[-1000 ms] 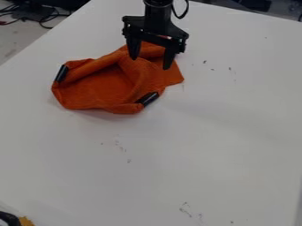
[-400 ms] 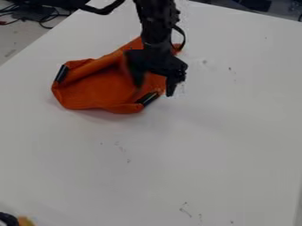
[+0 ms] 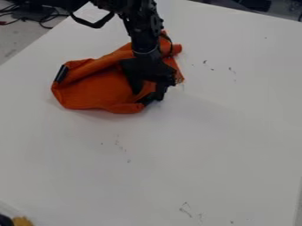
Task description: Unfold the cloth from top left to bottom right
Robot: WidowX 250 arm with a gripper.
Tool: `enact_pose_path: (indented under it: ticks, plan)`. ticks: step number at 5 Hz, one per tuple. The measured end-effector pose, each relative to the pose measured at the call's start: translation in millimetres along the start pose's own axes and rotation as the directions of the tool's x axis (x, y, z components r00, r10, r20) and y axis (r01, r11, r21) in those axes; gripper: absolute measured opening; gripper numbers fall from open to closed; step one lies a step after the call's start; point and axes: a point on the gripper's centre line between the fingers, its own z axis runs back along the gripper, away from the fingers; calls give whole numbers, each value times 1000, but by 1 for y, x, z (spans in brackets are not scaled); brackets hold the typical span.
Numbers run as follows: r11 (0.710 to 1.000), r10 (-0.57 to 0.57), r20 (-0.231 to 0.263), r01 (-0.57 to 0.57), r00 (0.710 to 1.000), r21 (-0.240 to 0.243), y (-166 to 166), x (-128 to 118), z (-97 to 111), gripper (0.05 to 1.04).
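Swinging down from the back of the orange cloth (image 3: 97,90), your gripper (image 3: 148,94) has now come to its near right edge, right by the black strip (image 3: 146,101), fingers spread and no fabric visibly pinched. The cloth lies bunched on the upper-left part of the table (image 3: 206,145), its folds much as before, so you're likely lining up a grasp, with the unfolding yet to come.
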Motion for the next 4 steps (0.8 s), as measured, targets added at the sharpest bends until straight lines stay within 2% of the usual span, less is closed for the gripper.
enact_pose_path:
  ticks: [1,2,3,4]
  plan:
    - [1000,-4,-6,4,1000,-2,1,-1,0,452]
    - [1000,-6,-13,6,1000,15,4,-2,1,241]
    - [999,-30,-44,32,999,29,4,3,12,129]
    - [996,-37,-11,38,999,83,-4,17,55,86]
